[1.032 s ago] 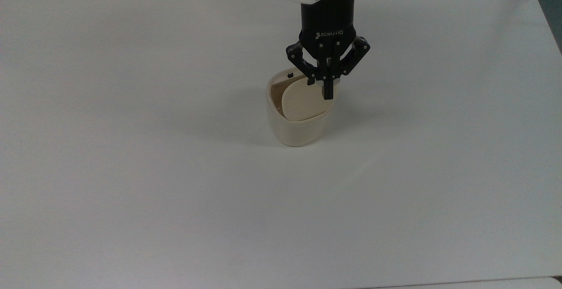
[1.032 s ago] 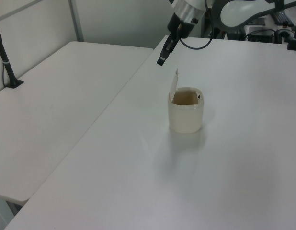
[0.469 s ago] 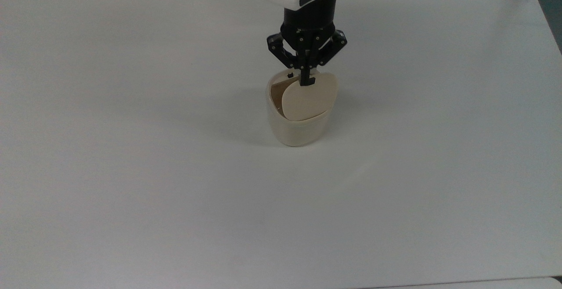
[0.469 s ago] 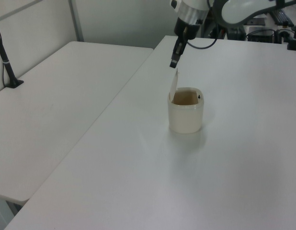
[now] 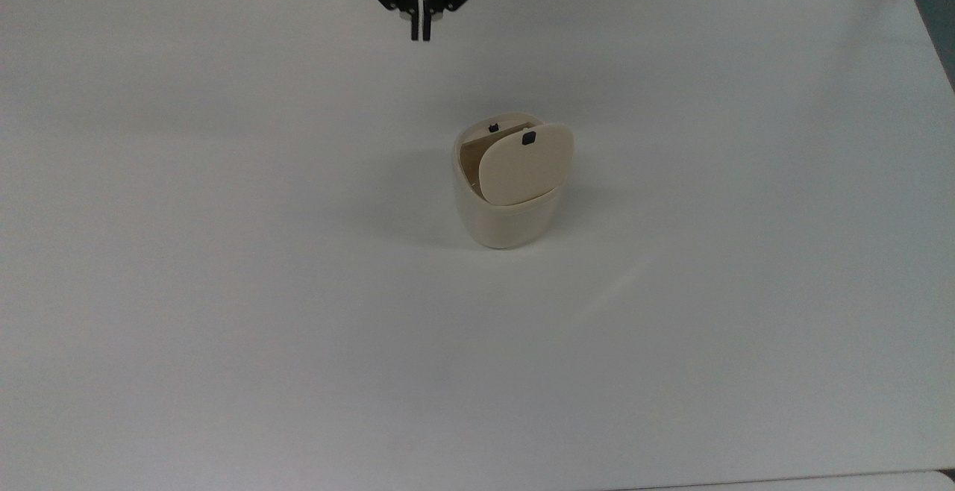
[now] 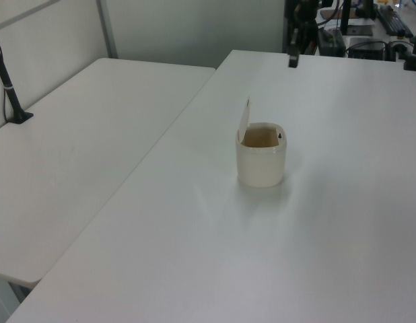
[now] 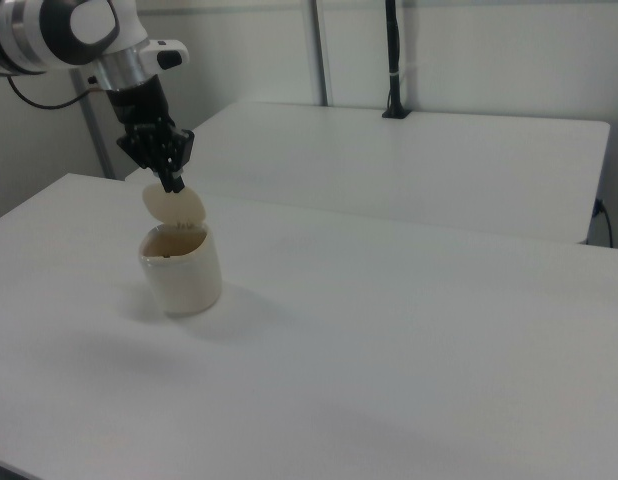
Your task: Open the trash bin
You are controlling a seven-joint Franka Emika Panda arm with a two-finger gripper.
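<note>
The trash bin (image 5: 507,204), a small cream-beige tub with rounded corners, is seen standing upright on the white tabletop (image 5: 224,289), a little above the middle of the top view and slightly toward the top view's right. Its lid (image 5: 526,163) is raised on its hinge and stands nearly on edge, so that the brownish inside of the tub is exposed; in the left view the lid (image 6: 244,120) is seen rising from the bin's rim on the left view's left side. A small black square button (image 5: 529,138) is carried near the lid's upper edge, and a second small black mark (image 5: 492,127) is found on the rim across the opening from the hinge. In the right view the bin (image 7: 182,268) is seen toward the right view's left, with the lid (image 7: 174,207) lifted above it. The pincer (image 5: 421,32) is held well apart from the bin, near the far edge of the tabletop at the top of the top view, pointing downward; its two black fingers are slightly parted with nothing between them. In the right view the pincer (image 7: 173,184) is seen lined up above the lid. A second white table (image 6: 80,155) is set beside the tabletop, and a black post (image 7: 393,60) is clamped to it.
</note>
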